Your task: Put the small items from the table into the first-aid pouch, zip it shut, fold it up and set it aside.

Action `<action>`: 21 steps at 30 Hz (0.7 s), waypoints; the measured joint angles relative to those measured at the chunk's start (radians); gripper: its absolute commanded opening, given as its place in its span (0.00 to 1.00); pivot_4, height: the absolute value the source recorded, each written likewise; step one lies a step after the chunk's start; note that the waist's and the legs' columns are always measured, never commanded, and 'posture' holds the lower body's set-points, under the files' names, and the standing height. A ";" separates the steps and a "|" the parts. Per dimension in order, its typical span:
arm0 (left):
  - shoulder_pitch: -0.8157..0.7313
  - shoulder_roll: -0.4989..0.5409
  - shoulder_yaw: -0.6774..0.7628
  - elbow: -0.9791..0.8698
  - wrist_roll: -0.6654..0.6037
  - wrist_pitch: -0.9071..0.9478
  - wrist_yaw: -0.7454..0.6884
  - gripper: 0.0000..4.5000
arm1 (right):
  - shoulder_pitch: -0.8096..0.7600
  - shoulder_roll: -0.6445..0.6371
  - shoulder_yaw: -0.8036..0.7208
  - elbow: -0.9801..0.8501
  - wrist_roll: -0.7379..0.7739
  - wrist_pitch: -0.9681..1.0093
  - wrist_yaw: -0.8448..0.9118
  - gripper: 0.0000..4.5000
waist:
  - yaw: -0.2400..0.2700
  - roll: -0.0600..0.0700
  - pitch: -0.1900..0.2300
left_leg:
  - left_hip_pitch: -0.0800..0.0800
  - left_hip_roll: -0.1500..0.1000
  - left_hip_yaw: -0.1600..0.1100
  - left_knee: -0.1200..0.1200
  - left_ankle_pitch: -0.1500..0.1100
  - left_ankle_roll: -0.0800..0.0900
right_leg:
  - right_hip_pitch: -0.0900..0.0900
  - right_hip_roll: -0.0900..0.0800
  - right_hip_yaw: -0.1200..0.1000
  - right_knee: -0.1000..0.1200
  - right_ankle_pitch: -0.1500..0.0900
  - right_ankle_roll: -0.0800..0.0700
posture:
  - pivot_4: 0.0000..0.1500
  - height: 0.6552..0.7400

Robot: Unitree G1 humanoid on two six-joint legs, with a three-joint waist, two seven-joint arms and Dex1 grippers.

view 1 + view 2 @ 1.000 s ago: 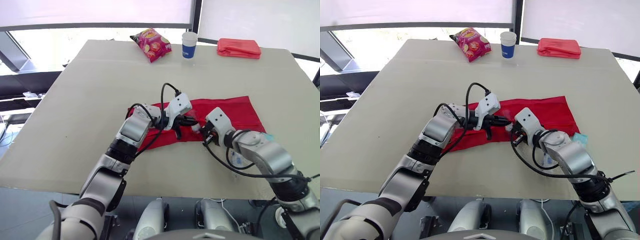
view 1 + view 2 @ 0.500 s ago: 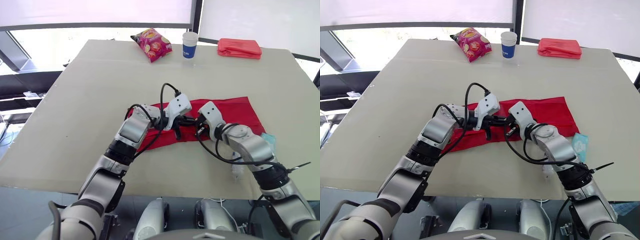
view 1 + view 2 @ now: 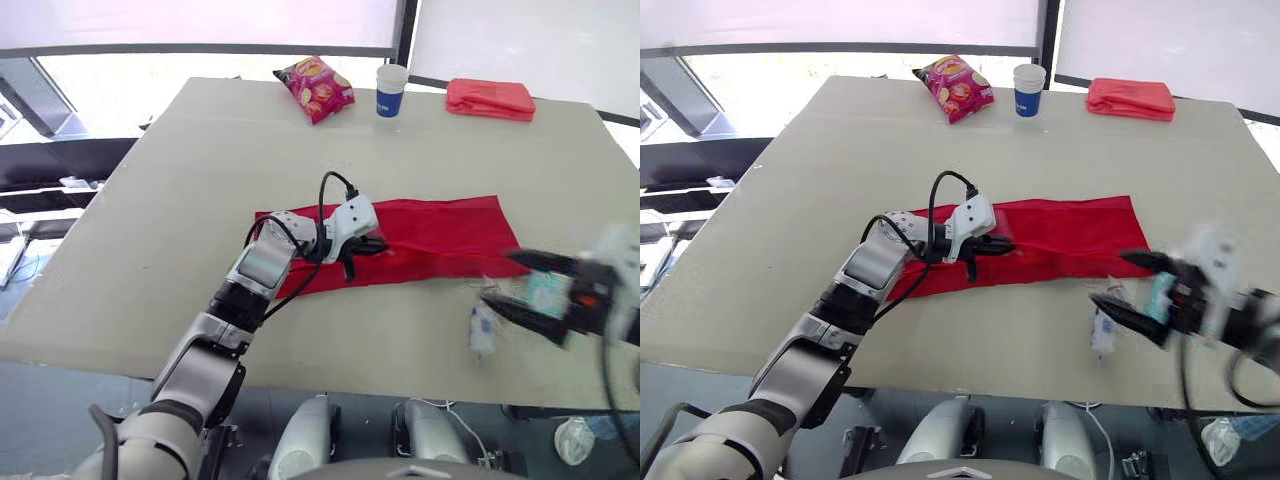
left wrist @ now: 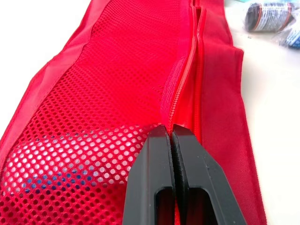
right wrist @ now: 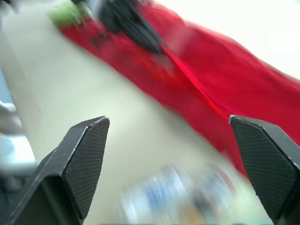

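The red first-aid pouch (image 3: pixel 440 232) lies flat and unfolded in the middle of the table. My left gripper (image 3: pixel 362 246) is shut on its zipper edge (image 4: pixel 180 101), beside the mesh pocket (image 4: pixel 108 84), which holds a pale item. My right gripper (image 3: pixel 1110 278) hovers off the pouch's right end near the table's front edge, blurred, with its fingers (image 5: pixel 86 157) spread wide and nothing between them. A small white packet (image 3: pixel 1102 330) and a teal packet (image 3: pixel 1158 293) lie on the table close to it.
At the far edge stand a pink snack bag (image 3: pixel 315 88), a blue-and-white paper cup (image 3: pixel 391 90) and a folded red pouch (image 3: pixel 490 97). The table's front edge (image 3: pixel 330 355) runs just below the gripper.
My right gripper has left the pouch's zipper, swung right toward the loose packets and opened wide. The left gripper keeps its hold. The camera has shifted slightly.
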 measured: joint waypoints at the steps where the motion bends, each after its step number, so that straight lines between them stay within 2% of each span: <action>1: -0.004 -0.001 0.000 0.010 0.000 -0.006 -0.002 0.00 | 0.040 -0.008 -0.051 0.014 -0.001 -0.008 0.034 0.98 | 0.000 0.000 0.000 | 0.001 0.000 0.000 0.000 0.000 0.000 | 0.001 0.000 0.000 0.000 0.000 0.000 | 1.00 1.00; 3: -0.009 -0.001 0.000 0.025 0.001 -0.020 -0.003 0.00 | 0.134 -0.016 -0.158 0.039 -0.008 -0.031 0.106 0.98 | 0.000 0.000 0.000 | 0.001 0.000 0.000 0.000 0.000 0.000 | 0.001 0.000 0.000 0.000 0.000 0.000 | 1.00 1.00; 4: -0.017 -0.007 0.000 0.033 0.001 -0.030 -0.004 0.00 | 0.232 -0.014 -0.246 0.062 -0.025 -0.048 0.168 0.98 | 0.001 0.000 0.000 | 0.001 0.000 0.000 0.000 0.000 0.000 | 0.001 0.000 0.000 0.000 0.000 0.000 | 1.00 1.00; 6: -0.021 -0.005 0.001 0.047 0.001 -0.044 -0.005 0.00 | 0.336 0.010 -0.323 0.107 -0.051 -0.074 0.224 0.98 | 0.003 -0.001 0.000 | 0.001 0.000 -0.001 0.000 0.000 0.000 | 0.001 0.000 0.000 -0.001 0.000 0.000 | 1.00 1.00; 11: -0.021 -0.008 0.001 0.065 0.004 -0.052 -0.008 0.00 | 0.394 0.043 -0.399 0.185 -0.058 -0.124 0.262 0.98 | -0.001 -0.001 0.000 | 0.001 0.002 0.000 0.000 0.000 0.000 | 0.001 -0.003 0.001 -0.003 0.000 0.000 | 1.00 1.00; 17: -0.021 -0.013 0.001 0.066 0.004 -0.052 -0.008 0.00 | 0.389 0.112 -0.331 0.052 0.037 -0.038 0.121 0.98 | 0.001 -0.001 0.000 | 0.000 0.003 -0.001 0.000 0.000 0.000 | 0.001 -0.005 -0.001 -0.003 0.000 0.000 | 1.00 1.00; 19: -0.022 -0.017 0.001 0.066 0.004 -0.053 -0.008 0.00 | 0.391 0.213 -0.190 -0.093 0.097 0.040 -0.044 0.98 | 0.002 -0.001 0.000 | 0.000 0.004 -0.002 -0.001 0.000 0.000 | 0.001 -0.006 -0.002 -0.003 0.000 0.000 | 1.00 1.00; 21: -0.022 -0.017 0.001 0.064 0.004 -0.052 -0.008 0.00 | 0.393 0.256 -0.103 -0.169 0.114 0.075 -0.145 0.98 | 0.003 0.003 -0.001 | -0.001 0.003 -0.001 -0.001 0.000 0.000 | 0.000 -0.008 -0.002 -0.003 0.000 0.000 | 1.00 1.00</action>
